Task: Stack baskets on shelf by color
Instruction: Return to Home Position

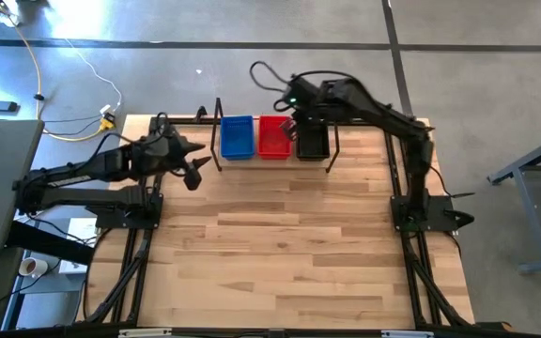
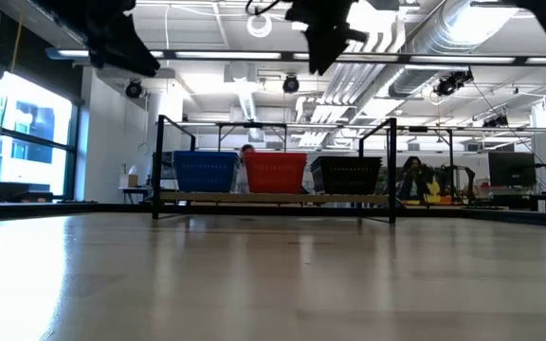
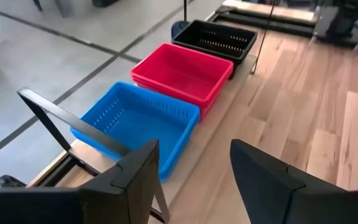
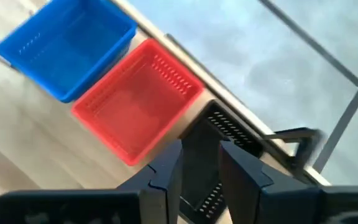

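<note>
On the shelf [image 2: 254, 198] at the table's far edge stand a blue basket stack [image 1: 237, 137], a red basket stack [image 1: 273, 137] and a black basket stack [image 1: 312, 141], side by side, bottoms on the light-wood plank. They also show in the low view, blue [image 2: 204, 172], red [image 2: 275, 172], black [image 2: 346, 174]. My left gripper [image 1: 195, 171] is open and empty, just left of the shelf and nearer than the blue stack [image 3: 138, 121]. My right gripper [image 1: 299, 120] is open and empty, high above the red [image 4: 135, 106] and black [image 4: 229, 130] stacks.
Black bent-wire uprights stand at the shelf's left end [image 1: 218, 131] and right end [image 1: 332, 150]. The slatted wooden tabletop [image 1: 289, 244] stretches from the shelf to the near edge. Cables lie on the floor beyond the far-left corner [image 1: 83, 122].
</note>
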You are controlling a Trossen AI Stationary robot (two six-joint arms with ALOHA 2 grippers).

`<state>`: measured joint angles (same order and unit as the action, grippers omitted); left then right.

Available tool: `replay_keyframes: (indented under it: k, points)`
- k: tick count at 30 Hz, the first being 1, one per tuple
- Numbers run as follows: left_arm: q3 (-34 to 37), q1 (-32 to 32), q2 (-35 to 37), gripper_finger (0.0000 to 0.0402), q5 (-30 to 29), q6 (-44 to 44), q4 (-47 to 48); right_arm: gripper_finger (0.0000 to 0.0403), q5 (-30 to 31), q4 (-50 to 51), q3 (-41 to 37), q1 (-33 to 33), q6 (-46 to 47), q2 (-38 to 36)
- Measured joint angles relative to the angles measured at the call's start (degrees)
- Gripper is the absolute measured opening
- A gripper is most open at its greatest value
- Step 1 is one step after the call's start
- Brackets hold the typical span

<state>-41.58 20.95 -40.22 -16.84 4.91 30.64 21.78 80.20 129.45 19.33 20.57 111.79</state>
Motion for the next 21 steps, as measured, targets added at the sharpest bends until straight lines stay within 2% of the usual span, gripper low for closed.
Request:
replay_keyframes:
  k: [5, 9, 16, 21]
  points:
    - [7.7, 0.0, 5.7, 0.0188, 0.0, 0.0, -6.0, 0.0089, 3.4, 0.1, -3.4, -0.3, 2.7, -6.9]
    - [12.4, 0.0, 10.1, 0.0188, 0.0, 0.0, -8.6, 0.0089, 5.7, -1.9, -9.2, -1.3, 5.3, -13.6]
    - [19.6, 0.0, 18.4, 0.0188, 0.5, 0.6, -11.7, 0.0089, 9.5, -11.9, -27.2, -4.9, 8.0, -28.3]
    - [23.5, 0.0, 24.4, 0.0188, 3.2, -0.1, -13.0, 0.0089, 9.7, -23.3, -40.2, -7.4, 9.4, -39.3]
